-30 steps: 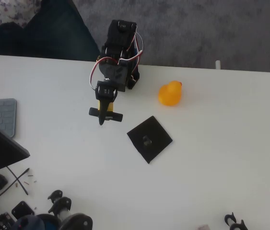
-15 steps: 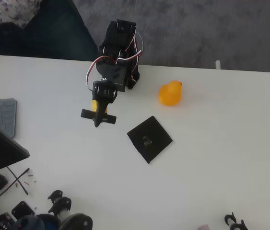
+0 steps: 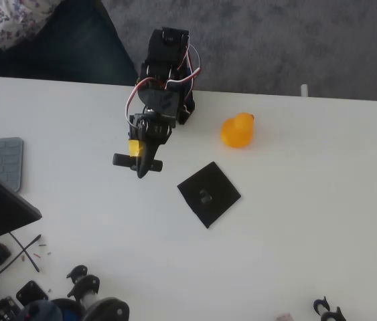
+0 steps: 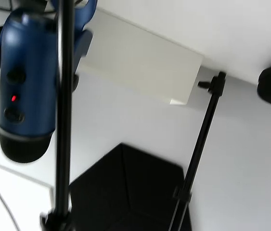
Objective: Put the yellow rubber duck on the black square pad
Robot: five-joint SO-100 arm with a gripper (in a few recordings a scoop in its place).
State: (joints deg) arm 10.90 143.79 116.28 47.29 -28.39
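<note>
1. Fingers of the gripper [image 3: 141, 167] merge into one dark shape in the overhead view; whether they are apart or together cannot be told.
2. Wrist view is blurred: a blue microphone [image 4: 27, 86] and thin black stand rods [image 4: 64, 115].
3. The yellow rubber duck [image 3: 238, 130] sits near the table's [image 3: 309, 221] far edge, just apart from the black square pad [image 3: 208, 194].
4. Open white surface lies to the right of both.

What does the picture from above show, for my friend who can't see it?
A yellow rubber duck sits on a white table, apart from a black square pad lying just below and left of it. A black robot arm's gripper hangs over bare table left of the pad, holding nothing. A grey keyboard lies at the left edge.
</note>
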